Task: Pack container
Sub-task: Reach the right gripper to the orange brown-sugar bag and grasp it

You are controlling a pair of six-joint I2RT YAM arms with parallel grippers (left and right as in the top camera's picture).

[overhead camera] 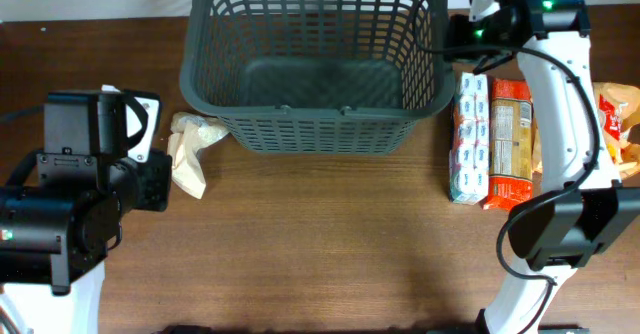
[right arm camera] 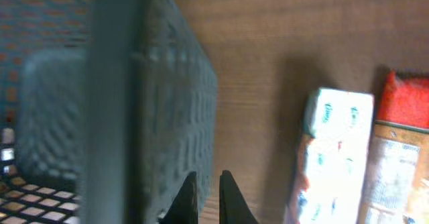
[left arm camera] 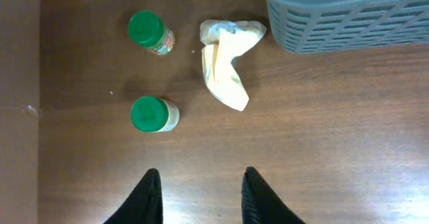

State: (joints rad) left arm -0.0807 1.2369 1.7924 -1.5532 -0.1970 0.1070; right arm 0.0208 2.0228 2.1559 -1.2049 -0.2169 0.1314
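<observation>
The dark grey lattice basket (overhead camera: 310, 124) stands at the back middle of the table and looks empty. Its corner shows in the left wrist view (left arm camera: 348, 23) and its right wall in the right wrist view (right arm camera: 167, 103). My left gripper (left arm camera: 200, 184) is open and empty above bare table, near two green-lidded jars (left arm camera: 146, 28) (left arm camera: 149, 113). My right gripper (right arm camera: 208, 184) has its fingers nearly together, just outside the basket's right wall, with nothing seen between them. In the overhead view it sits by the basket's back right corner (overhead camera: 478, 19).
A crumpled cream packet (overhead camera: 190, 144) (left arm camera: 228, 63) lies left of the basket. To the basket's right lie a white and blue pack (overhead camera: 470, 134) (right arm camera: 332, 150), an orange-red packet (overhead camera: 510, 139) (right arm camera: 402, 150) and a yellow bag (overhead camera: 615, 114). The left arm hides the jars from overhead.
</observation>
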